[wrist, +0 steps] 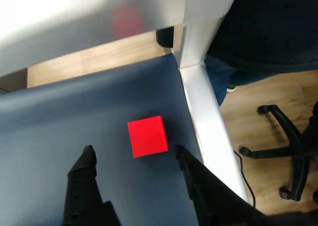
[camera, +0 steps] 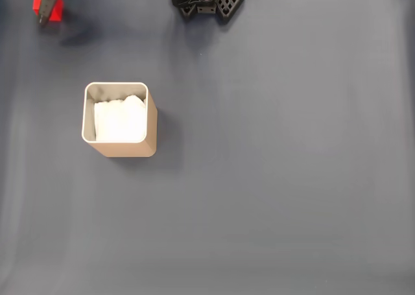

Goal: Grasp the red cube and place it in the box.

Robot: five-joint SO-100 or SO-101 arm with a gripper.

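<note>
A black two-fingered claw (wrist: 133, 154) is hovering with its fingers spread apart over the red cube (wrist: 147, 136), which is sitting on the dark grey worktop (wrist: 74, 121) close to its edge in the wrist view. In the fixed view the red cube (camera: 50, 8) is lying in the far upper-left corner, well apart from the tan box (camera: 119, 119), whose white padding is showing inside. A sound grasp here is likely calling for lowering straight down so both fingers are straddling opposite faces evenly, since the cube is sitting slightly skewed between them. Beyond the worktop, a white table leg (wrist: 201, 87), wooden floor (wrist: 263, 112) and an office chair's black base (wrist: 290, 156) are showing.
</note>
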